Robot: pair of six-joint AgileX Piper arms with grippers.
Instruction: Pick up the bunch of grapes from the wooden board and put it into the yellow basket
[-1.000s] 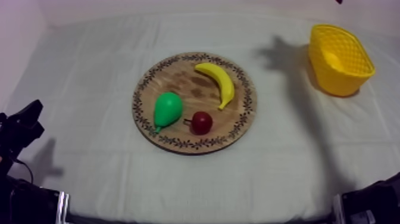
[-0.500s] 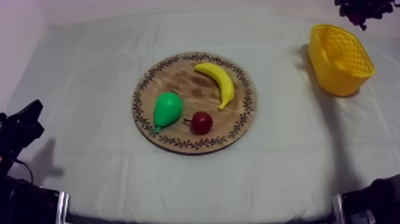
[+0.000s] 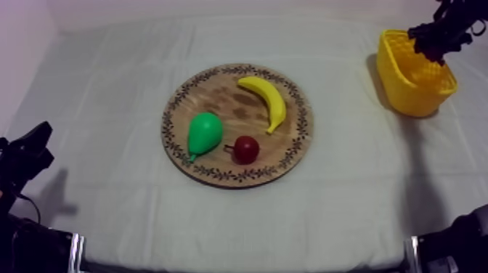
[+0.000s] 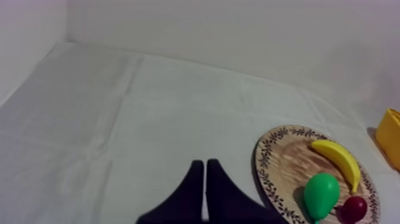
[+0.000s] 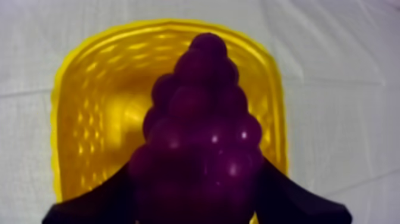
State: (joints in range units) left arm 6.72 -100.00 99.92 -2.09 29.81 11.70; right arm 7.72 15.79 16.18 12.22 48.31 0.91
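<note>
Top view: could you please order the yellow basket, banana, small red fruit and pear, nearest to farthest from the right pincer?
1. The yellow basket, under the right pincer.
2. The banana, wooden board's right side.
3. The small red fruit, board's near side.
4. The pear, board's left.

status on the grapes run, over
Right gripper shut on bunch of grapes, over yellow basket. Left gripper shut, apart from wooden board. Nothing between grapes and basket.
</note>
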